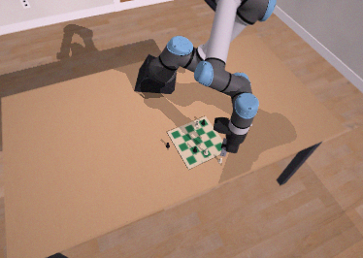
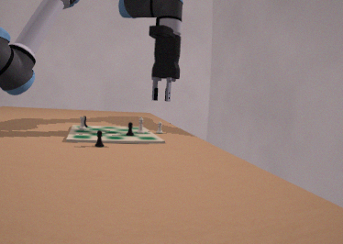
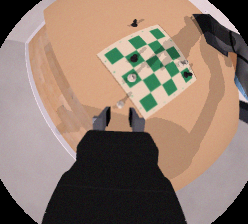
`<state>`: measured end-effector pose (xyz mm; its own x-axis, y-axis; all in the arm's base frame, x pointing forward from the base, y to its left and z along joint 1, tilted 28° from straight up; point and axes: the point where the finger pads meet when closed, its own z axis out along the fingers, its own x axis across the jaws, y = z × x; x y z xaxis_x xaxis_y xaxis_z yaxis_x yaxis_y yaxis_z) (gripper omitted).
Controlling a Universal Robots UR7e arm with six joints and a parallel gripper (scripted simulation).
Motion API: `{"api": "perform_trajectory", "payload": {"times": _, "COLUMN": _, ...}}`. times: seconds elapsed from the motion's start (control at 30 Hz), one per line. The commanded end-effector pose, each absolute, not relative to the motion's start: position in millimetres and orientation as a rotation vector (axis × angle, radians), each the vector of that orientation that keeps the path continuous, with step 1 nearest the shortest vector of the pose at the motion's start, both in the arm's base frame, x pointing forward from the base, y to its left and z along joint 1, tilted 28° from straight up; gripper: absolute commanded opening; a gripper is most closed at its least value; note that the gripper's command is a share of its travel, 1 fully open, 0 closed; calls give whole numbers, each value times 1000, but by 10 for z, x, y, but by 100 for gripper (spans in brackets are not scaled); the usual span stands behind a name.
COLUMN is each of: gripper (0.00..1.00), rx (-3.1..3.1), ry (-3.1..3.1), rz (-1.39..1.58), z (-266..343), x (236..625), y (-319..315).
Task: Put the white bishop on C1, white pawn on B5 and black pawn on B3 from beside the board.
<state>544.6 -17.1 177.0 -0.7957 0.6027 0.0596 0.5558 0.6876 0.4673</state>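
The green and cream chessboard (image 1: 196,142) lies on the tan table; it also shows in the side view (image 2: 115,135) and the wrist view (image 3: 149,68). A black pawn (image 1: 168,145) stands off the board on its left side, also seen in the side view (image 2: 99,139) and the wrist view (image 3: 134,22). A small white piece (image 2: 160,127) (image 3: 123,102) stands just off the board's front edge. My gripper (image 2: 161,98) hangs well above the table, roughly over that white piece. Its fingers stand partly open with nothing between them.
Several black and white pieces stand on the board, among them a black one (image 2: 130,129) and a white one (image 2: 140,125). The arm's dark base (image 1: 155,76) sits behind the board. A dark bar (image 1: 298,162) sticks out at the table's right edge.
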Motion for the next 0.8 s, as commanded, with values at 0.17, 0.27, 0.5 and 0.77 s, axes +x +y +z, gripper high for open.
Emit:
{"api": "perform_trajectory", "payload": {"times": 0.17, "gripper": 68, "rx": 962, "ry": 2793, "rz": 724, "z": 1717, "x": 5465, "y": -148}}
{"api": "perform_trajectory", "payload": {"times": 0.27, "gripper": 68, "rx": 962, "ry": 2793, "rz": 724, "z": 1686, "x": 5474, "y": -133}}
{"api": "perform_trajectory", "payload": {"times": 0.5, "gripper": 68, "rx": 962, "ry": 2793, "rz": 724, "z": 1624, "x": 5491, "y": -104}}
{"api": "perform_trajectory", "payload": {"times": 0.77, "gripper": 68, "rx": 962, "ry": 2793, "rz": 724, "z": 1510, "x": 5523, "y": -51}}
